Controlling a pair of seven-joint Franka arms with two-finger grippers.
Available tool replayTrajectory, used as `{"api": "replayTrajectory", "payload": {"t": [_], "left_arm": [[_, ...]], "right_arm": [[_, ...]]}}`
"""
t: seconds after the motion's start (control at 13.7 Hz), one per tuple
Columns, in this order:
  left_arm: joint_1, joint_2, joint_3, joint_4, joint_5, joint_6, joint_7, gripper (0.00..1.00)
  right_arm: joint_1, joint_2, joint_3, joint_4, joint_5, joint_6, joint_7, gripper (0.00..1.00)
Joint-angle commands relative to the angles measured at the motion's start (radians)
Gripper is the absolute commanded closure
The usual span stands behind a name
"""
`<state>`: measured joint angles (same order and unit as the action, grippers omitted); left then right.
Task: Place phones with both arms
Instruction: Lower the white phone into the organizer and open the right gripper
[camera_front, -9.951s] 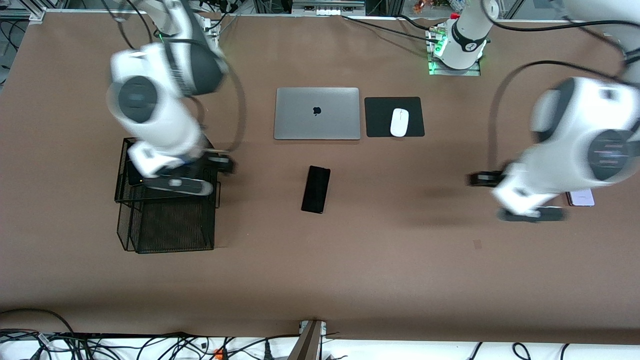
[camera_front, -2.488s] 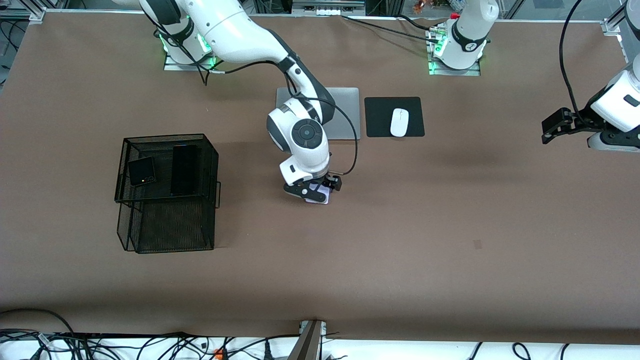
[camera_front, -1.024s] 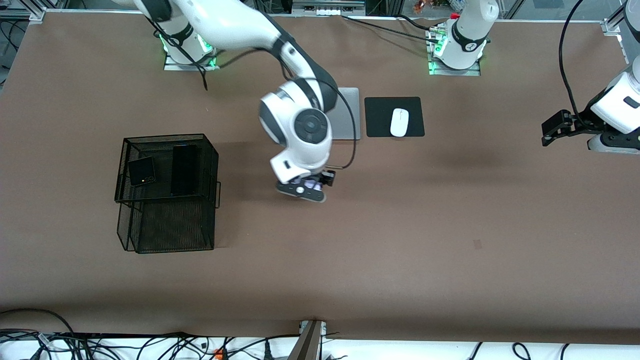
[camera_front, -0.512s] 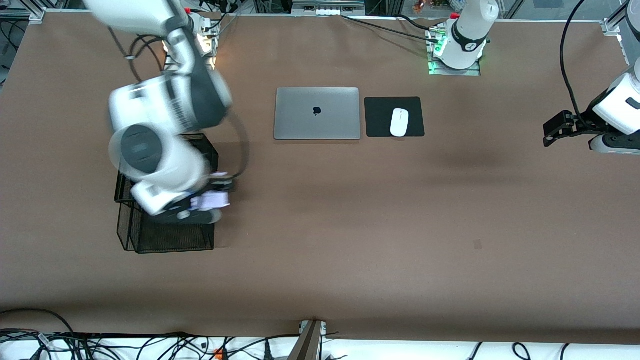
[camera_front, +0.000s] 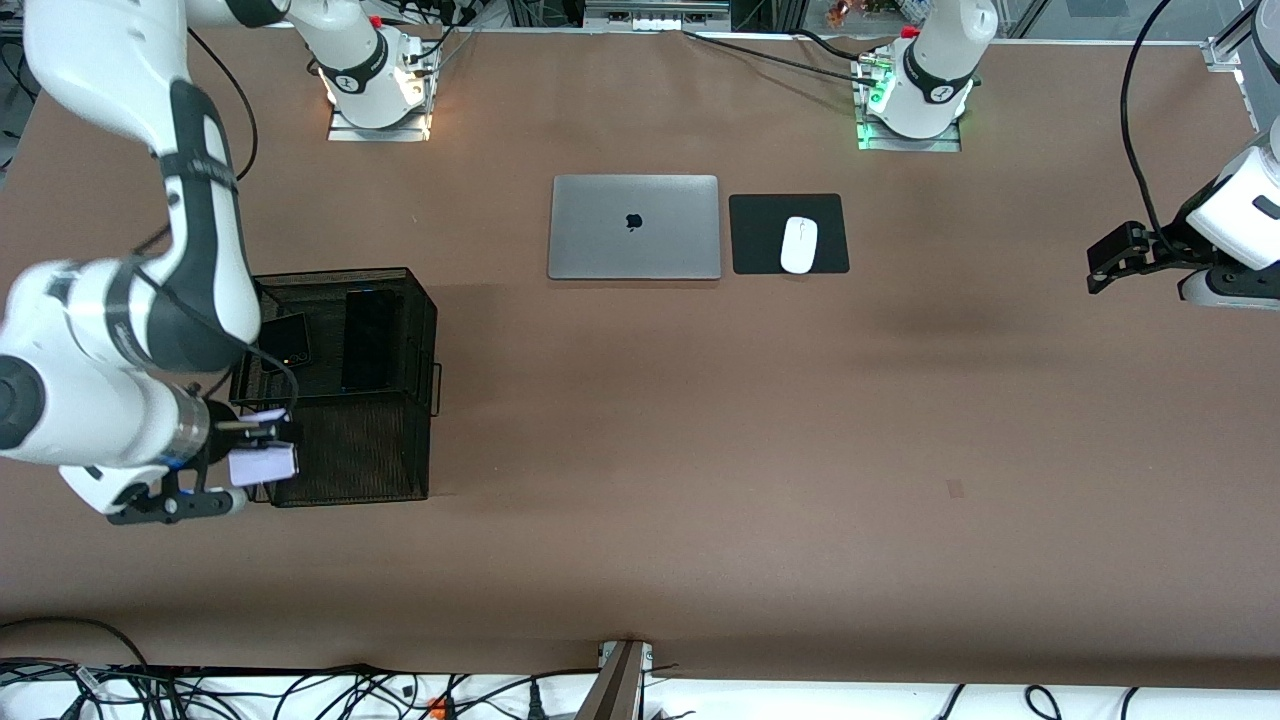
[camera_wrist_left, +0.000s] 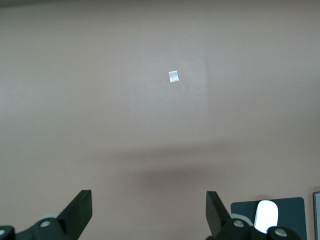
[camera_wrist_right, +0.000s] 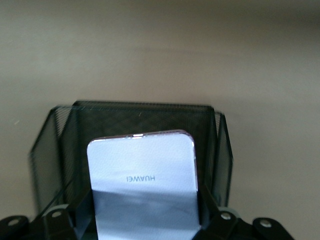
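My right gripper (camera_front: 248, 462) is shut on the pale lavender flip phone (camera_front: 263, 464), its fingers clamping the phone's two side edges (camera_wrist_right: 142, 180). It holds the phone level beside the lower tier of a black mesh rack (camera_front: 400, 440), at the rack's corner toward the right arm's end of the table. The rack's open side (camera_wrist_right: 135, 120) faces the phone's free end. On the rack's top tray lie the long slim black slab (camera_front: 368, 340) and the small black flip phone (camera_front: 292, 340), partly hidden by the right arm. My left gripper (camera_front: 1102, 268) waits open over bare table at the left arm's end, nothing between its fingers (camera_wrist_left: 80, 207).
A closed silver laptop (camera_front: 634, 227) lies at the middle of the table near the bases. Beside it a white mouse (camera_front: 799, 244) sits on a black pad (camera_front: 760, 235). A small pale tape square (camera_wrist_left: 173, 76) marks the brown table.
The right arm has swung from the table's middle over to the mesh rack, carrying the lavender phone down to the rack's lower tier. The left arm has risen and moved a little aside.
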<state>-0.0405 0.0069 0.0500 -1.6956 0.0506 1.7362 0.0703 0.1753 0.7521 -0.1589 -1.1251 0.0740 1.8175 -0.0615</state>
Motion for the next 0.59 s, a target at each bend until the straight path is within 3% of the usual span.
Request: {"api": "replayTrajectory", "payload": {"t": [0.0, 0.22, 0.37, 0.44, 0.51], "left_arm": [[0.001, 0.013, 0.007, 0.025, -0.020, -0.007, 0.003, 0.00], [0.001, 0.016, 0.007, 0.025, -0.020, -0.007, 0.003, 0.00], [0.001, 0.016, 0.007, 0.025, -0.020, -0.007, 0.003, 0.00], [0.001, 0.016, 0.007, 0.027, -0.020, -0.007, 0.003, 0.00], [0.001, 0.016, 0.007, 0.027, -0.020, -0.007, 0.003, 0.00]], "right_arm": [[0.001, -0.014, 0.018, -0.157, 0.015, 0.168, -0.014, 0.90], [0.015, -0.014, 0.021, -0.263, 0.059, 0.273, 0.000, 0.89], [0.029, -0.013, 0.021, -0.281, 0.073, 0.275, 0.014, 0.80], [0.027, -0.013, 0.021, -0.280, 0.075, 0.273, 0.026, 0.51], [0.026, -0.013, 0.021, -0.280, 0.075, 0.272, 0.041, 0.01]]}}
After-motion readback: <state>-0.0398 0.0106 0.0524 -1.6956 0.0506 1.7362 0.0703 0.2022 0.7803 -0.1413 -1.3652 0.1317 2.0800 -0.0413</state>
